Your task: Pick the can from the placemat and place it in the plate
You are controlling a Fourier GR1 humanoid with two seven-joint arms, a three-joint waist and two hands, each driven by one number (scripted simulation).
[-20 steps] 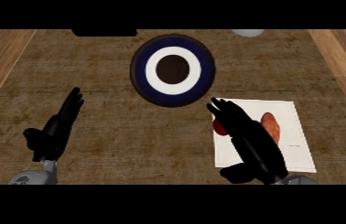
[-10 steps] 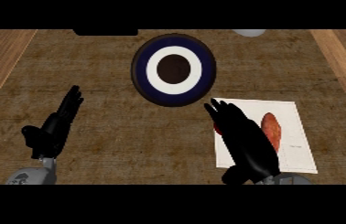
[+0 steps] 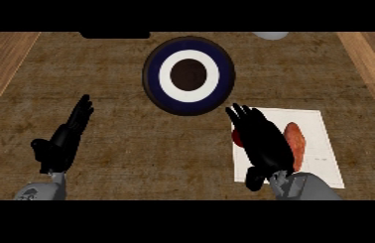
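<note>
At lower right, the red can (image 3: pixel 296 140) lies on the white placemat (image 3: pixel 319 138), showing just left of the right hand (image 3: pixel 262 144), whose straight fingers cover its right side. The plate (image 3: pixel 189 75) sits at upper centre; the left hand (image 3: pixel 64 140) rests open at lower left.

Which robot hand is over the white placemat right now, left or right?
The right robot hand: it lies over the white rectangular placemat, partly hiding the reddish can. The left robot hand sits over bare counter.
</note>
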